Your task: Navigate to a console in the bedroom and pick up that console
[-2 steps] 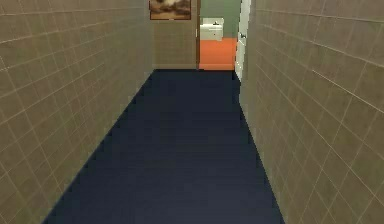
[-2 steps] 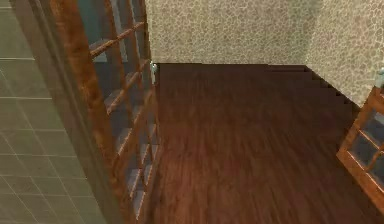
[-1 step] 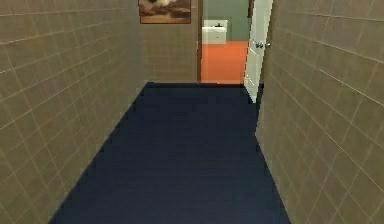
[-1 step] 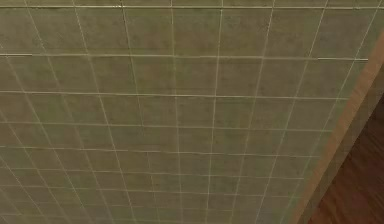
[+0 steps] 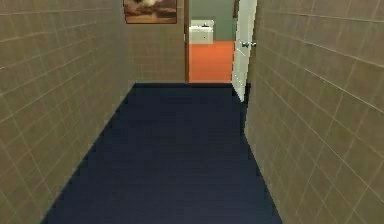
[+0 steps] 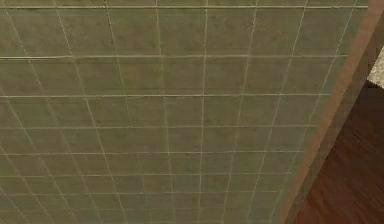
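A narrow hallway with a dark blue floor (image 5: 170,150) runs ahead between tan tiled walls (image 5: 50,90). At its far end an open doorway (image 5: 210,50) gives onto a room with an orange floor (image 5: 212,62). Inside that room stands a small white piece of furniture (image 5: 203,33), too small to name.
A white door (image 5: 243,50) stands swung open at the doorway's right side. A framed picture (image 5: 150,10) hangs on the end wall left of the doorway. In the arm side view a tiled wall (image 6: 170,110) is close, ending at a corner (image 6: 325,130) with dark wooden floor (image 6: 350,180) beyond.
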